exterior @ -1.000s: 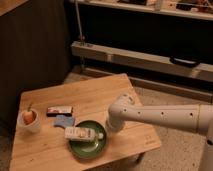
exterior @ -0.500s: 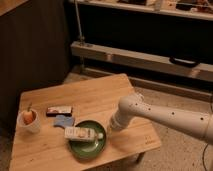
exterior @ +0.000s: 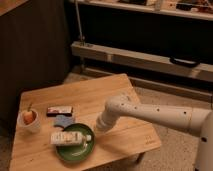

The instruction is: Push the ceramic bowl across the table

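Observation:
The ceramic bowl (exterior: 75, 148) is a shallow dark-green dish near the front edge of the light-wood table (exterior: 100, 95). A white bottle (exterior: 70, 137) lies on its side across the bowl. My gripper (exterior: 98, 127) is at the end of the white arm (exterior: 150, 114), which reaches in from the right. It is low over the table, right at the bowl's right rim. The gripper's tip is in view.
A small white cup with a carrot (exterior: 29, 120) stands at the table's left edge. A dark snack bar (exterior: 60, 110) and a small blue item (exterior: 62, 121) lie just behind the bowl. Dark shelving and a metal rail (exterior: 150, 60) run behind the table.
The arm's end has swung left and the bowl with the bottle has slid a little to the left and toward the front edge. The cup and the snack bar have stayed put.

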You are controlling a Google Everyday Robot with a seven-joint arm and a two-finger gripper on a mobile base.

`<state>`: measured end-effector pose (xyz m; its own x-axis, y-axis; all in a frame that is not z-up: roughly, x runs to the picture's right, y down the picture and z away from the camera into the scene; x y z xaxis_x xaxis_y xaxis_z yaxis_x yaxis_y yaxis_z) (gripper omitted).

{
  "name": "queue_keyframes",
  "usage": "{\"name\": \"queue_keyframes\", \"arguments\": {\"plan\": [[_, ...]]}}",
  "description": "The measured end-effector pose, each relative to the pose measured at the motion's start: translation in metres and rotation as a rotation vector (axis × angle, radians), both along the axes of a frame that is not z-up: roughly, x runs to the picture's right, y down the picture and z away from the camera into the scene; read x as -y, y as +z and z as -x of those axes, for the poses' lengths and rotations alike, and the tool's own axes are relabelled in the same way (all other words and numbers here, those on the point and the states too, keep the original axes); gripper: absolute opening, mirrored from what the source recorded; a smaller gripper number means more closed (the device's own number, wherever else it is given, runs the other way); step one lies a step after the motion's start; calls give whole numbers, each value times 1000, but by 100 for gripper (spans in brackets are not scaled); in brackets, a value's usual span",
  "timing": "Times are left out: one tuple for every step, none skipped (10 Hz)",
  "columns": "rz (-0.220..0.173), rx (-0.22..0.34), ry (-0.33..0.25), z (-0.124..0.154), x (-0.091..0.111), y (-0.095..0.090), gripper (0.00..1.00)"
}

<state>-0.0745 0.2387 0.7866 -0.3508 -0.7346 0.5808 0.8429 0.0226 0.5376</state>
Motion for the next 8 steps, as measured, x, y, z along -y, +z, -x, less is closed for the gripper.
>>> {"name": "queue_keyframes", "arguments": {"plan": [[0, 0, -1, 22, 0, 0, 6], [0, 1, -2, 44, 0, 0, 6], [0, 1, -1, 60, 0, -1, 6], [-1, 2, -3, 81, 0, -1, 6], [-1, 2, -2, 100, 0, -1, 6], [-1, 3, -3, 120, 0, -1, 6], [-1, 3, -3, 141, 0, -1, 6], [-1, 4, -3, 162, 0, -2, 6]]}}
